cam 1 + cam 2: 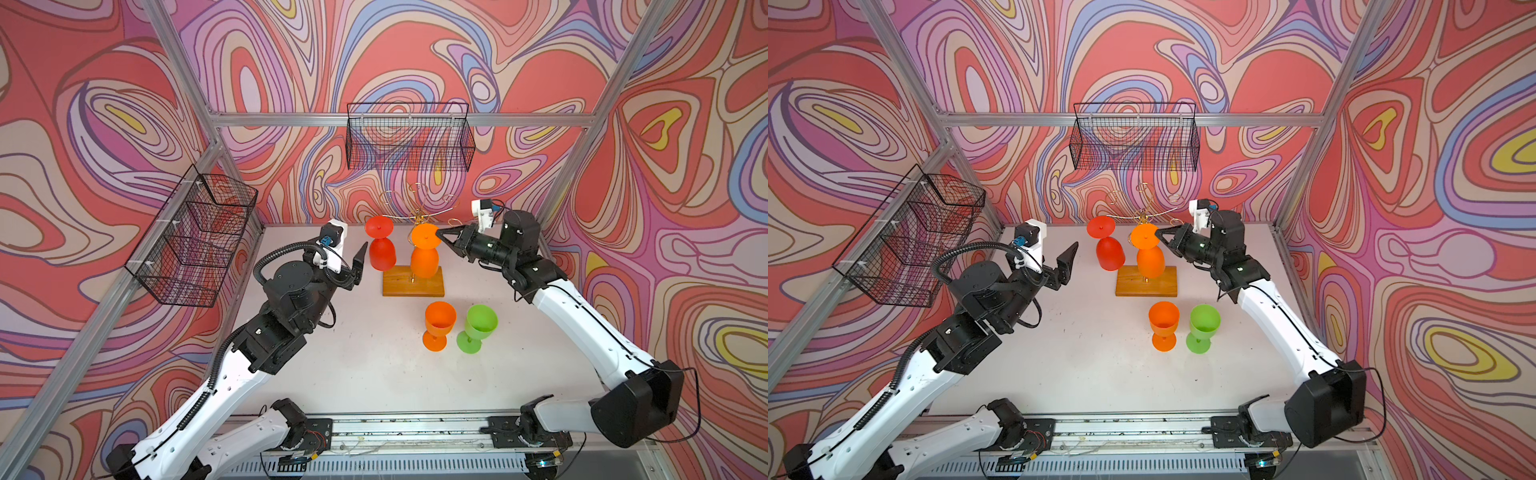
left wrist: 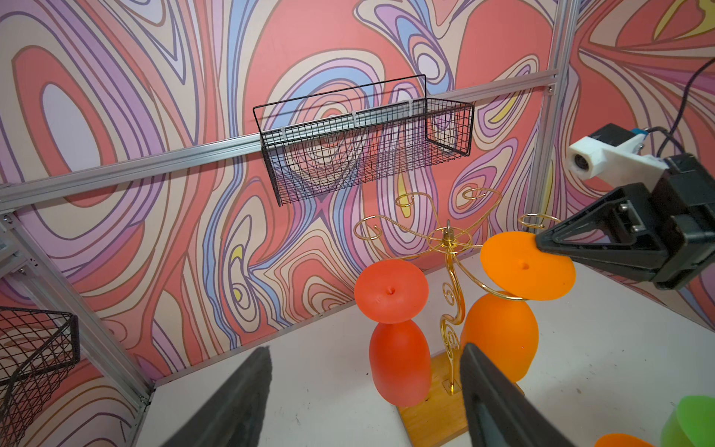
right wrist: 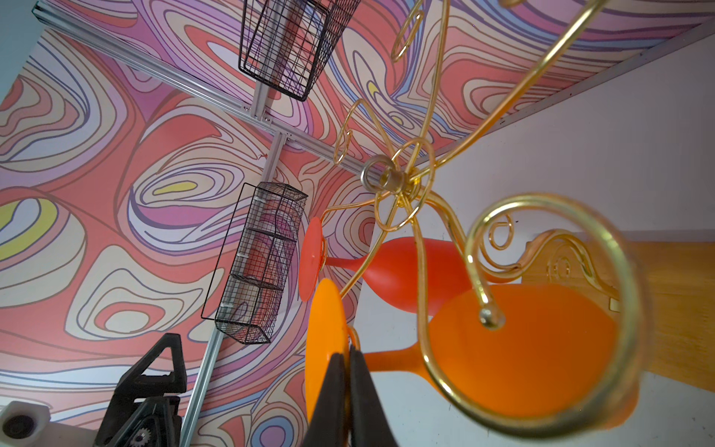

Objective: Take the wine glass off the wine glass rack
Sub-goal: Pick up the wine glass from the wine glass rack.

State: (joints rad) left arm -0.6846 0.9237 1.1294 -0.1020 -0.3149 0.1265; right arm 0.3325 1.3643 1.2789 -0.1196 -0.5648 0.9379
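The wine glass rack (image 1: 413,283) (image 1: 1146,283) is a gold wire tree (image 2: 449,237) (image 3: 390,180) on a wooden base at the back of the table. Two wine glasses hang upside down from it: an orange one (image 1: 424,258) (image 1: 1149,261) (image 2: 499,333) (image 3: 522,348) and a red one (image 1: 382,254) (image 1: 1109,254) (image 2: 400,360) (image 3: 402,271). My right gripper (image 1: 439,232) (image 1: 1158,233) (image 2: 539,244) (image 3: 345,360) is shut on the rim of the orange glass's round foot. My left gripper (image 1: 358,266) (image 1: 1065,264) (image 2: 365,348) stands open to the left of the red glass, holding nothing.
An orange glass (image 1: 439,322) (image 1: 1163,322) and a green glass (image 1: 480,325) (image 1: 1203,325) stand upright on the white table in front of the rack. One black mesh basket (image 1: 409,137) hangs on the back wall. A tiered one (image 1: 195,237) hangs on the left wall.
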